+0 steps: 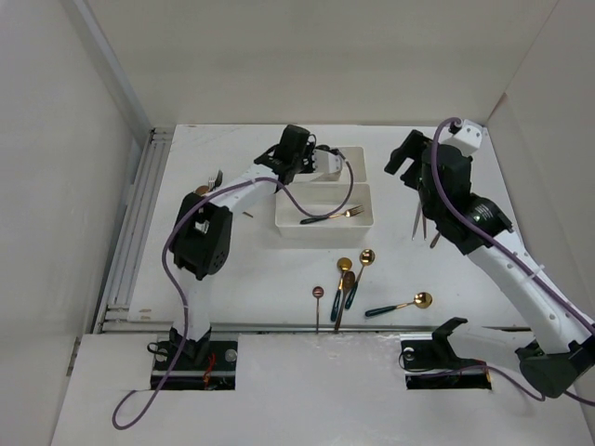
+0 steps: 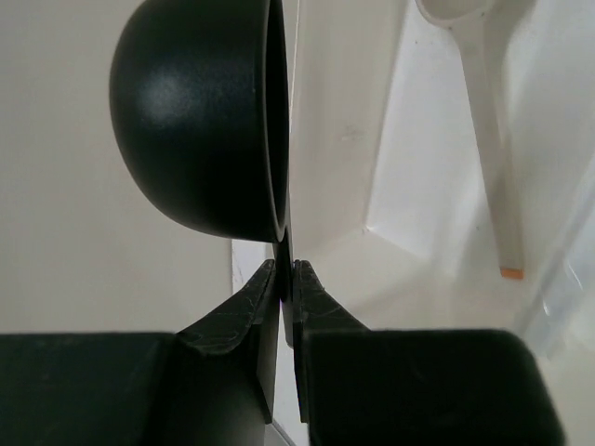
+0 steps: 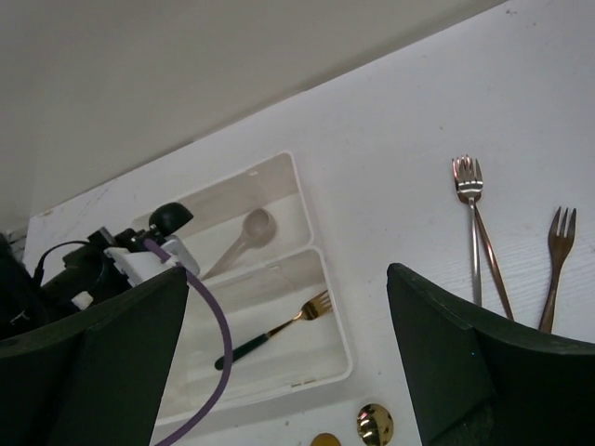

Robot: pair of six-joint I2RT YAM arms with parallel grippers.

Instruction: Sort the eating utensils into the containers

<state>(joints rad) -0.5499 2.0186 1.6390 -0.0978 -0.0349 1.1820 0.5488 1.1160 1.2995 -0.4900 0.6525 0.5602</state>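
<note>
black spoon (image 2: 200,121): pinched in the left gripper (image 2: 286,279), right under its bowl, hanging over the far bin (image 1: 361,163)
left gripper: clamped shut on that spoon, the two tips nearly meeting on the thin handle
right gripper (image 1: 406,160): wide open, holding nothing, up over the far right of the table (image 1: 232,269)
how it'll handle: I'd guess light, stiff and pretty slick, so a thin handle like that could easily swivel in a two-finger pinch
where to grab: the handle near the bowl looks like the sane spot; the round bowl itself would probably just squirt out
far bin contents: one pale spoon (image 3: 246,237) lying diagonally
near bin (image 1: 325,230): a gold fork (image 1: 337,216) with a dark handle, also diagonal
loose spoons (image 1: 358,269): a little cluster on the table in front of the bins, some touching or crossing
three forks (image 3: 474,214): flat on the table to the right, close together
surface: smooth white tabletop, so flat cutlery leaves no edge to get under, probably fiddly
room: plain white walls on three sides, rail along the left edge
</note>
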